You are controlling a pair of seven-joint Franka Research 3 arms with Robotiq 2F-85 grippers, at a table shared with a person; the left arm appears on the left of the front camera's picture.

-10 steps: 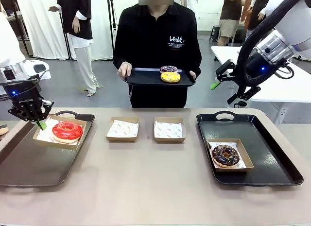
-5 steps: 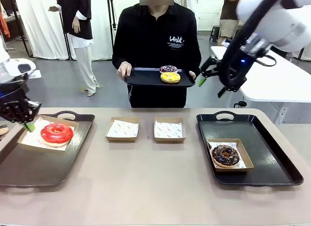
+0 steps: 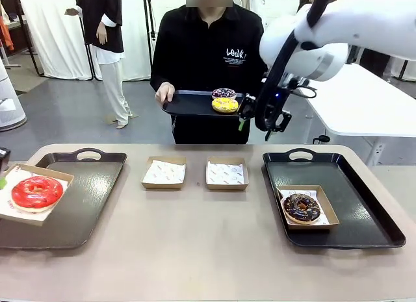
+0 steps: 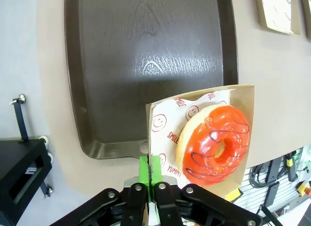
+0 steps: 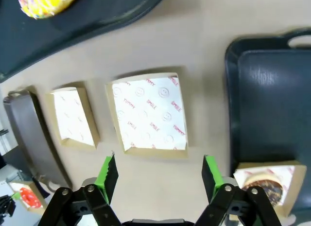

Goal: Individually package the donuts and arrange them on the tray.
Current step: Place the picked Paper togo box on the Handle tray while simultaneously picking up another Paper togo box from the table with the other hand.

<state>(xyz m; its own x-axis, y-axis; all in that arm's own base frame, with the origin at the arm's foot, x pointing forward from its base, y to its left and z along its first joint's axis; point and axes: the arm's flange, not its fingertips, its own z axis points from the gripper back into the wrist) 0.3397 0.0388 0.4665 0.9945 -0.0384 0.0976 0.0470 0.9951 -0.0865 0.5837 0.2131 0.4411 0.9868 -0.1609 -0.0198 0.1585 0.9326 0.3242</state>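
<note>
Tabletop [image 3: 208,250]: two empty boxes [image 3: 164,172] at middle. Left jaws clenched on box [image 4: 163,121] of red donut [image 4: 214,143]. Right jaws released, overhead.

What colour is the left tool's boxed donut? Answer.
Glossy red; the donut in its box shows best in the left wrist view.

Right gripper [image 5: 159,164], jaws spread, above paper-lined box [image 5: 149,113]; yellow donut [image 5: 46,2] top-left.
</note>
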